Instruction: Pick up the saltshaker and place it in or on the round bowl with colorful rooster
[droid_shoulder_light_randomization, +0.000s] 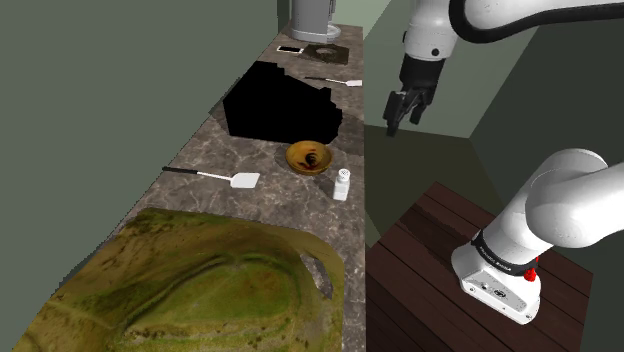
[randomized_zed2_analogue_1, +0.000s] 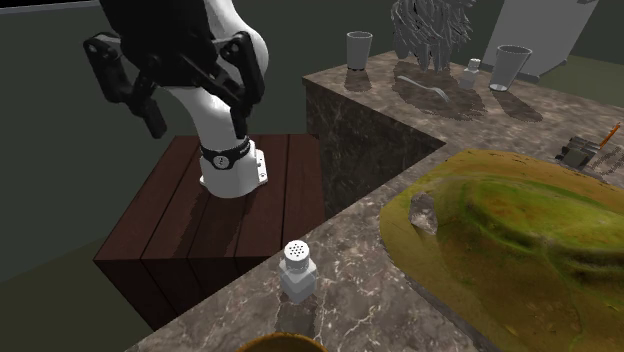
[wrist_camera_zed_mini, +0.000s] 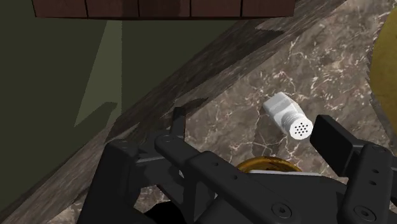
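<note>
Jaws stood wide apart on the gripper (droid_shoulder_light_randomization: 405, 112), clasping nothing, both black fingers (wrist_camera_zed_mini: 331, 137) well clear of each other in the wrist view. Sweeping the shoulder view from its left, a white spatula (droid_shoulder_light_randomization: 216, 177) lay flat on the marbled counter (droid_shoulder_light_randomization: 250, 205), then came the round yellow-brown bowl (droid_shoulder_light_randomization: 308, 158), and just beside it, toward the counter's edge, the white saltshaker (droid_shoulder_light_randomization: 342, 184). Further to that view's right, the gripper hung in the air, high above the counter and out past its edge, with the dark wooden stand (droid_shoulder_light_randomization: 430, 250) below it.

The saltshaker (randomized_zed2_analogue_1: 297, 268) stood upright, perforated cap on top, apart from the bowl's rim (randomized_zed2_analogue_1: 280, 344). From the hand's camera the saltshaker (wrist_camera_zed_mini: 287, 116) appeared in the gap, much nearer one finger than the other and far beneath both. The grasp would probably need the hand moved in over the counter, centred on the cap, then lowered straight down along the shaker's upright axis.
</note>
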